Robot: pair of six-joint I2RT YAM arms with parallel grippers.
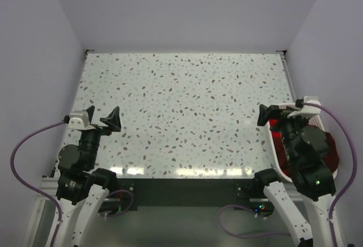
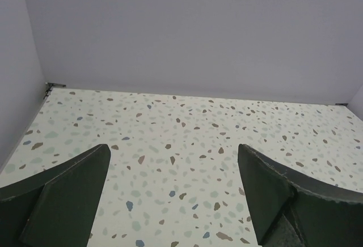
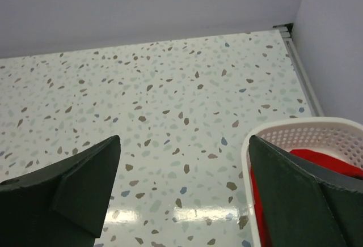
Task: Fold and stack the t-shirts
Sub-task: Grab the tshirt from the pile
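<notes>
At the lower left of the overhead view, the left pincer (image 1: pixel 102 120) hangs over the counter (image 1: pixel 187 88), jaws wide apart with nothing between them. The speckled middle of the counter shows no cloth. Toward the right edge the right pincer (image 1: pixel 279 114), also spread wide and empty, hovers at the left side of a white mesh basket (image 1: pixel 319 123). The t-shirts (image 1: pixel 332 148) lie bunched inside it in a red heap. I'd expect them to be light and limp, and likely to drag their neighbours along, so a pinch on an upper fold or hem seems wisest. Overhead, the arm hides much of the heap. The right wrist view, at its lower right, shows the basket's rim and the bright red cloth inside. The left wrist view shows only counter.
</notes>
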